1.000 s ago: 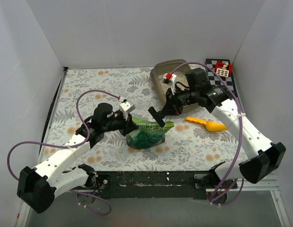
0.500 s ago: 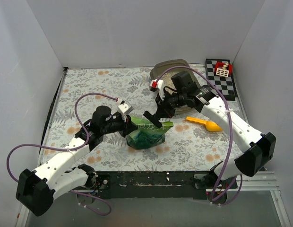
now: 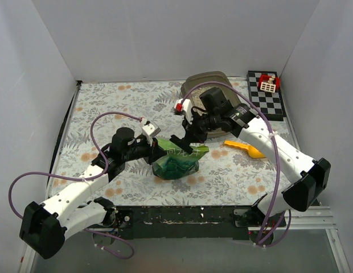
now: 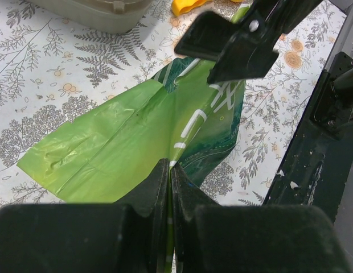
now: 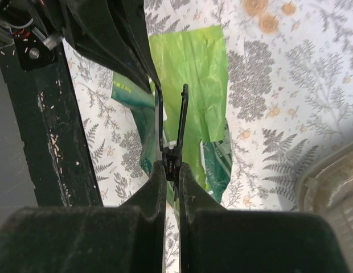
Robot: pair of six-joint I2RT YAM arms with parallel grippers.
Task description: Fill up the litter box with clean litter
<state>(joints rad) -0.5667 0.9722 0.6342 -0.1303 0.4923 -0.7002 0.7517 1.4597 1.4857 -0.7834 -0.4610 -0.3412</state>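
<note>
A crinkled green bag lies on the floral mat, its pale green flap raised. My left gripper is shut on the flap's edge; it also shows in the top view. My right gripper is shut on a black spring clip, which hangs just above the bag's top; I cannot tell whether it touches. The grey-brown litter box stands at the back, mostly hidden behind the right arm. Its rim shows in the wrist views. The clean litter is out of view.
A yellow-orange scoop lies right of the bag. A checkered board with a red-and-white toy sits in the back right corner. White walls enclose the mat; the dark front rail runs along the near edge.
The right arm has swung left from beside the litter box, carrying the clip a little left over the bag. The left gripper has kept its hold on the flap.
</note>
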